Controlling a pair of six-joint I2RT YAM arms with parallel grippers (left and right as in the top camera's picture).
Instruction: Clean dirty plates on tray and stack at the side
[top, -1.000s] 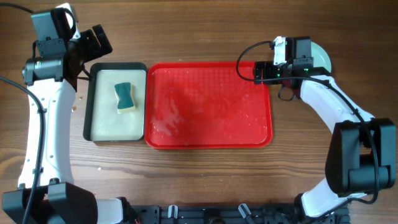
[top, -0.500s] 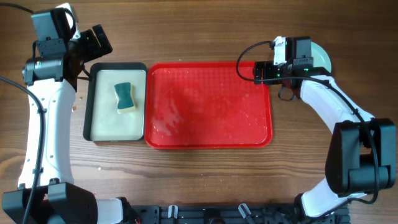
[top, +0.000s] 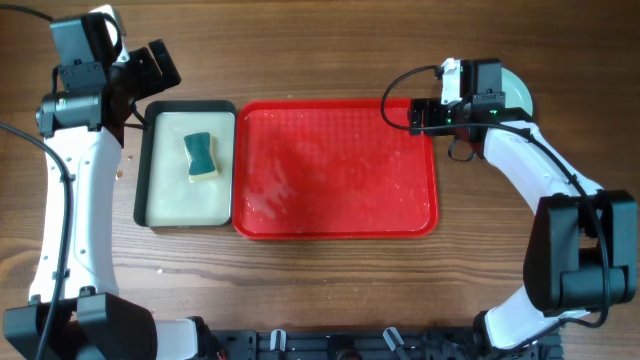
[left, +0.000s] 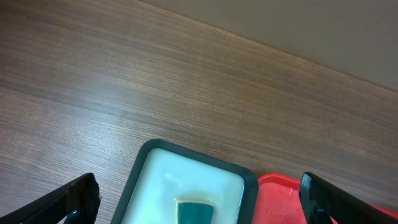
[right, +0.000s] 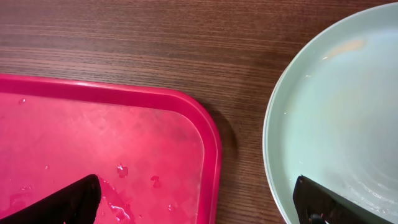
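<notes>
The red tray (top: 335, 170) lies mid-table with only water drops and small smears on it; its corner (right: 186, 124) shows in the right wrist view. A pale light blue plate (right: 336, 106) rests on the wood just right of that corner, partly hidden under my right arm in the overhead view (top: 517, 85). Whether other plates lie under it I cannot tell. My right gripper (right: 199, 208) (top: 420, 115) hangs open over the tray's far right corner, holding nothing. At the far left my left gripper (left: 202, 208) (top: 158, 68) is open and empty above the black-rimmed tray.
A smaller black-rimmed tray (top: 187, 215) (left: 140, 180) with a pale inside sits against the red tray's left side. A green and yellow sponge (top: 201, 155) (left: 194, 210) lies in it. Bare wood surrounds both trays.
</notes>
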